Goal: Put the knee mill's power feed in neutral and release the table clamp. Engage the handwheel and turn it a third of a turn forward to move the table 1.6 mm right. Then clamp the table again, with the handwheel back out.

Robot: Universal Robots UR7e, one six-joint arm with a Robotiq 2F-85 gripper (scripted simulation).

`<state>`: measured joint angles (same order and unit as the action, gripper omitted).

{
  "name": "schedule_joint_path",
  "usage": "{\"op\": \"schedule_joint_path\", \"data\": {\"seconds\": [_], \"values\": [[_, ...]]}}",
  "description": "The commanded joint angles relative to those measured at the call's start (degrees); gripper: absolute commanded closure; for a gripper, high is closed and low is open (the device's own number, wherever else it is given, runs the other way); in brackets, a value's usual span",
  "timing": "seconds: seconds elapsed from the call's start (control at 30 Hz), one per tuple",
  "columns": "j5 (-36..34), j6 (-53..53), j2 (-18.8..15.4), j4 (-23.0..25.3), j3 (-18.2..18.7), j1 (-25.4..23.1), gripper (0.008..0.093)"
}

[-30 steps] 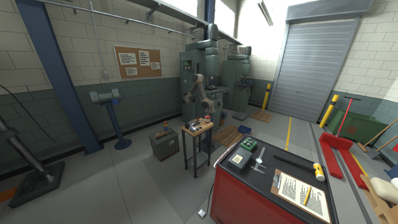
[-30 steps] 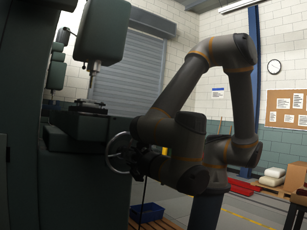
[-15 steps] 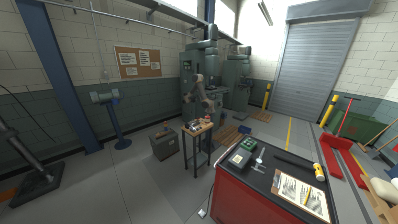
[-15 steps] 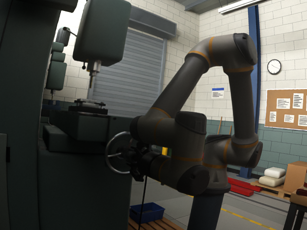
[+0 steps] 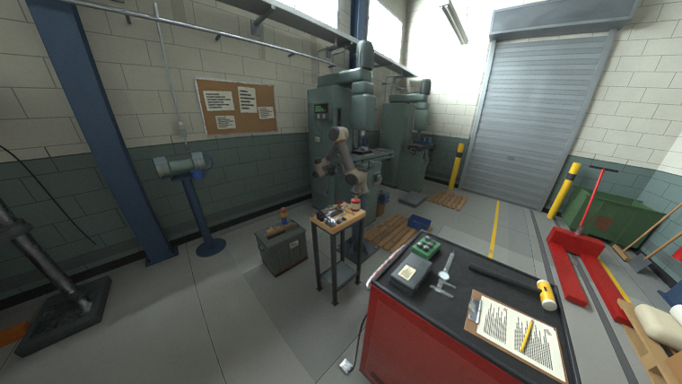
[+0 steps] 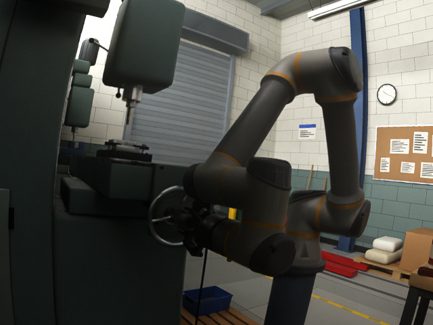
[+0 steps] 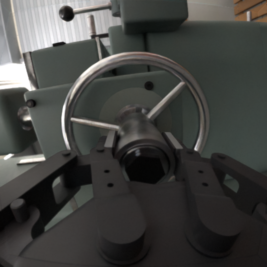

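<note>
The steel handwheel (image 7: 135,102) sits on the end of the knee mill's table (image 6: 115,175), and its hub (image 7: 142,142) points out toward my gripper (image 7: 143,142). My two finger pads lie on either side of the hub, so I hold the handwheel by its hub. The wheel has a thin rim and three spokes, one running left and one up to the right. Above it a lever with a black ball knob (image 7: 66,13) sticks out to the left. From the side the gripper (image 6: 185,220) sits at the wheel's centre.
A blue bin (image 6: 207,300) sits on a wooden pallet on the floor under my arm. The mill's green column fills the left side, with its spindle (image 6: 130,101) above a vise on the table. A small stand (image 5: 337,217) with tools stands in front.
</note>
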<state>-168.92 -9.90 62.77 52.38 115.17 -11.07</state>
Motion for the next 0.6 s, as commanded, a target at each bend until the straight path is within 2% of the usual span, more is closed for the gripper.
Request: {"op": "schedule_joint_path", "data": {"seconds": [0.0, 0.37, 0.57], "values": [[0.0, 0.0, 0.0, 0.0, 0.0, 0.0, 0.0559], [0.0, 0.0, 0.0, 0.0, 0.0, 0.0, 0.0339], [0.0, 0.0, 0.0, 0.0, 0.0, 0.0, 0.0334]]}}
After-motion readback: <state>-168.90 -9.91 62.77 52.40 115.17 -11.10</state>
